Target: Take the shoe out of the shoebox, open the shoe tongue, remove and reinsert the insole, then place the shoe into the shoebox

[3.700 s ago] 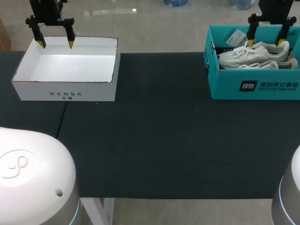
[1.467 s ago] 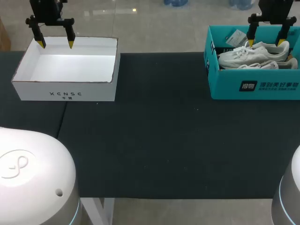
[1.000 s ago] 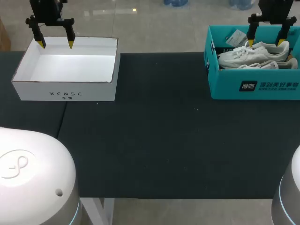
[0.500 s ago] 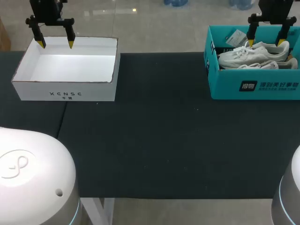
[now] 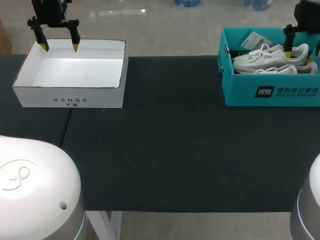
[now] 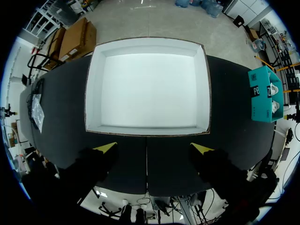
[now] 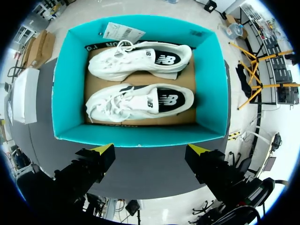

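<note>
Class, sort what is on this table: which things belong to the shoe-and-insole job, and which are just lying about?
Job: teal shoebox; two white shoes inside it; right gripper, open.
Lying about: empty white box; paper tag in the shoebox.

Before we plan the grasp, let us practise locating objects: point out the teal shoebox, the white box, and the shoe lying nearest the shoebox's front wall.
teal shoebox point(image 5: 240, 92), head view, front wall.
white box point(image 5: 105, 97), head view, front wall.
front shoe point(image 7: 119, 105), right wrist view, laced upper.

right tool point(image 5: 303, 49) | shifted rightward and slightly lower | over shoebox point(image 5: 270, 92) right end
</note>
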`<state>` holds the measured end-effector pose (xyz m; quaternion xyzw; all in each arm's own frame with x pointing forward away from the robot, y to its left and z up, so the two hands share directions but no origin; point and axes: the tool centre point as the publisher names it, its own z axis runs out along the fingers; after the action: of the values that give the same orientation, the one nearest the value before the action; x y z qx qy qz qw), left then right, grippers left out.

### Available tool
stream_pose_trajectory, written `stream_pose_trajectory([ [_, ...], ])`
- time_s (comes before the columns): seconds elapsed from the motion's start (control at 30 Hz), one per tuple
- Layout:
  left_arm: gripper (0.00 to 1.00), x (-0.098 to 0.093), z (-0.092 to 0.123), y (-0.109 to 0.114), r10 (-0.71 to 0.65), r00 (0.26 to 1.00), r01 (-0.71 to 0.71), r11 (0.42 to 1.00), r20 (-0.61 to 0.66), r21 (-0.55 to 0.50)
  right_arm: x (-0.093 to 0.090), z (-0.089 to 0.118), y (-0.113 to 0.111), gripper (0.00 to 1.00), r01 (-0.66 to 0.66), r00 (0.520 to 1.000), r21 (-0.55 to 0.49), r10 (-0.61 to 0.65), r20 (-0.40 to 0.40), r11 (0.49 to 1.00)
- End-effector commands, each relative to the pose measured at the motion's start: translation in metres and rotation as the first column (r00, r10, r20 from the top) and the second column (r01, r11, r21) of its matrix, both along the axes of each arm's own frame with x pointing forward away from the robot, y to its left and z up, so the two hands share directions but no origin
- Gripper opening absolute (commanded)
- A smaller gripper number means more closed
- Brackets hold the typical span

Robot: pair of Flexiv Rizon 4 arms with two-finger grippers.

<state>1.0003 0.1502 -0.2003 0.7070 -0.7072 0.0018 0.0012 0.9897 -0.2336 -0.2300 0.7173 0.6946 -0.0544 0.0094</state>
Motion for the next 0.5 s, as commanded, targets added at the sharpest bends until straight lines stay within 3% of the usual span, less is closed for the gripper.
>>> stream_pose_trajectory([
  [0.03,1.00,0.000,0.000,0.000,0.000,1.000,0.000,1.000,-0.001,0.002,-0.001,-0.011,-0.023,1.00,-0.005,1.000,0.030,0.004,0.017,1.000],
  [0.23,1.00,0.000,0.000,0.000,0.000,1.000,0.000,1.000,-0.001,0.002,0.011,-0.020,-0.050,1.00,-0.033,0.999,0.032,0.032,0.017,0.999],
  [0.5,1.00,0.000,0.000,0.000,0.000,1.000,0.000,1.000,-0.001,0.002,0.024,-0.021,-0.063,1.00,-0.061,0.998,0.027,0.061,-0.013,0.998],
])
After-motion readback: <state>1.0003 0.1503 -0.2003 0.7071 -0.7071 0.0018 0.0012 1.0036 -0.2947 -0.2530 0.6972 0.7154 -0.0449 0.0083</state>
